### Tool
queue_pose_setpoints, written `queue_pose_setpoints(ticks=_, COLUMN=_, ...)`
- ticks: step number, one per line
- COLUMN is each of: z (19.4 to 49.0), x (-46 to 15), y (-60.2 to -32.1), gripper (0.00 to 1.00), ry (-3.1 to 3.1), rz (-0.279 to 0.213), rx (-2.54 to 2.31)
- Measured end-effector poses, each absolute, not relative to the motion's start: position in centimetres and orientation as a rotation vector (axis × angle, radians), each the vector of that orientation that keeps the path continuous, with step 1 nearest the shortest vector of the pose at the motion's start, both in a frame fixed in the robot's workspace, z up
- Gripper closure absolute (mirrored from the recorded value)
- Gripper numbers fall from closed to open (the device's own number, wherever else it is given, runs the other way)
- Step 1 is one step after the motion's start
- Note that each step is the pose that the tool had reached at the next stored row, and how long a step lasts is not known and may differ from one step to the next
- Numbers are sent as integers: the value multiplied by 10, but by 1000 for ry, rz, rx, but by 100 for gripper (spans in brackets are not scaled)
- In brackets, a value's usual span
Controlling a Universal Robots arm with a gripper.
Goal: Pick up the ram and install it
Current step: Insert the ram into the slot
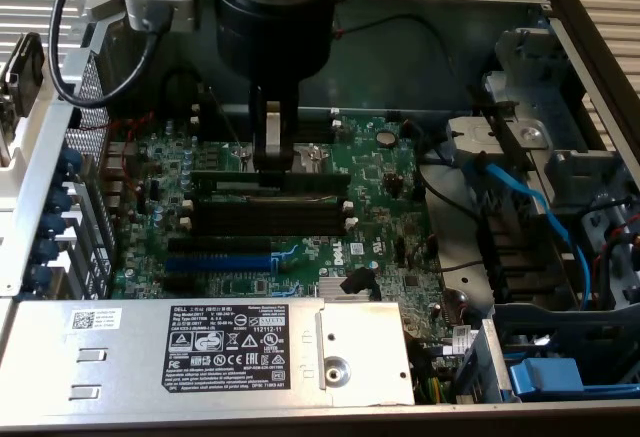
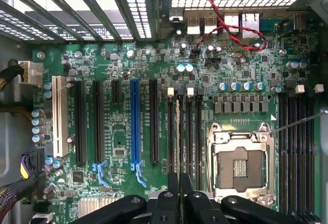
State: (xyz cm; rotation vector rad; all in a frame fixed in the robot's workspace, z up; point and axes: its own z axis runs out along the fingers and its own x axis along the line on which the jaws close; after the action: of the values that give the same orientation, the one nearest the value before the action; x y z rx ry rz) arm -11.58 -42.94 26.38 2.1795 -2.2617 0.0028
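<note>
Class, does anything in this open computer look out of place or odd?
The CPU socket stands empty: no processor or cooler on it. Otherwise nothing looks damaged; the gripper holds the ram straight, not askew.

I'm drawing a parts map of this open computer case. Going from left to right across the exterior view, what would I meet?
blue tabs on the case wall → gripper → coin cell battery → blue cable
</note>
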Motion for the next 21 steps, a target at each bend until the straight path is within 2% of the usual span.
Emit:
queue_pose_setpoints(ticks=7, z=263, x=-116, y=-422, gripper=87, ry=-2251, rz=26, rx=2170)
queue_pose_setpoints(ticks=21, z=252, x=-116, y=-423, gripper=87, ry=-2245, rz=38, rx=2164)
